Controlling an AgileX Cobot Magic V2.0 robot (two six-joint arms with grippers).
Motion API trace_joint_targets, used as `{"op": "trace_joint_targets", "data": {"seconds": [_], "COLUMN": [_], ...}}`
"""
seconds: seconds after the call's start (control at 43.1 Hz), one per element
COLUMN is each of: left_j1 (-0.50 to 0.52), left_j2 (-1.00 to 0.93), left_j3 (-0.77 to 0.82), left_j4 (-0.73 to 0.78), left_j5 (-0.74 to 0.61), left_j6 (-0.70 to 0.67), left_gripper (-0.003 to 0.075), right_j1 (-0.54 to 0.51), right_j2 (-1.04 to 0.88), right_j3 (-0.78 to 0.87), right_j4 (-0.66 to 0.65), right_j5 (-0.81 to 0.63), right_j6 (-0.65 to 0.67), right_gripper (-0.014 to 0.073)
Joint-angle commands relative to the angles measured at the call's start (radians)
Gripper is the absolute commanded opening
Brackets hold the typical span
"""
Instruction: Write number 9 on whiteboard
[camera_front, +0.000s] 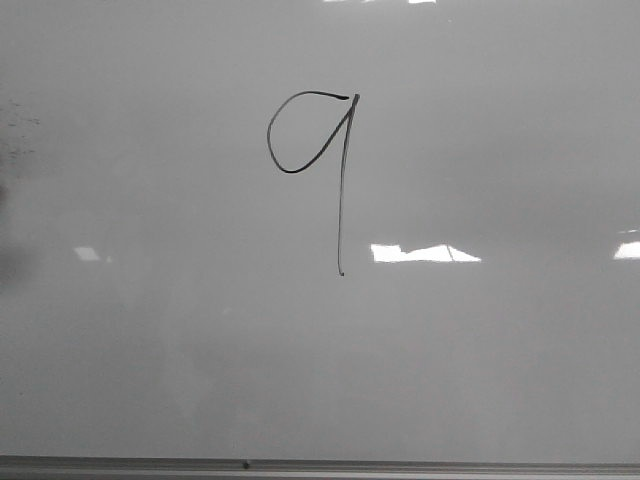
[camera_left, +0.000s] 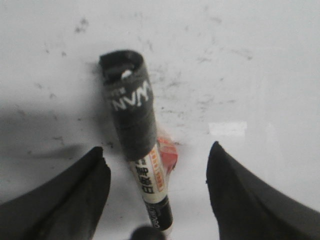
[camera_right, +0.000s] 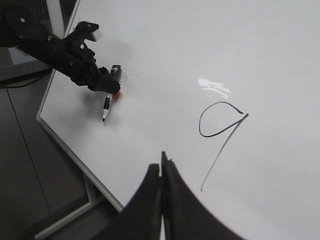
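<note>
Front view: the number 9 is a thin black marker line, a teardrop loop closing at its upper right into a long, almost straight tail that runs down toward the near edge of the whiteboard. It sits around the board's middle, small against the glossy pale surface. Well to the side of the 9, by the board's smudged left margin, a marker lies flat between the spread fingers of the left gripper, untouched by either. Its dark cap carries white lettering, blurred beyond reading; the barrel label is likewise illegible. The right gripper hovers well away from the 9, jaws pressed together and holding nothing.
</note>
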Motion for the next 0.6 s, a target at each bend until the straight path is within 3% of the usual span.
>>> {"op": "trace_joint_targets", "data": {"seconds": [0.0,0.139,0.279,0.488,0.581], "left_j1": [-0.008,-0.020,-0.061,-0.106,-0.106], "left_j2": [-0.117,-0.294,-0.503,-0.825,-0.958], "left_j3": [-0.015,0.031,0.117,0.274,0.328], "left_j4": [-0.011,-0.011,-0.011,-0.011,-0.013], "left_j5": [-0.034,-0.020,-0.034,-0.033,-0.033], "left_j6": [-0.003,-0.002,-0.001,-0.001,-0.001], "left_gripper": [0.0420,0.0395,0.0266,0.0001,-0.0019], "right_j1": [-0.004,-0.004,-0.004,-0.004,-0.004], "right_j2": [0.002,0.002,0.002,0.002,0.002], "right_j3": [-0.024,-0.024,-0.024,-0.024,-0.024], "right_j4": [0.053,0.053,0.053,0.053,0.053], "right_j5": [-0.037,-0.035,-0.032,-0.032,-0.032], "right_j6": [-0.001,-0.001,-0.001,-0.001,-0.001], "right_gripper": [-0.0071,-0.0071,-0.0071,-0.0071,-0.0071]}}
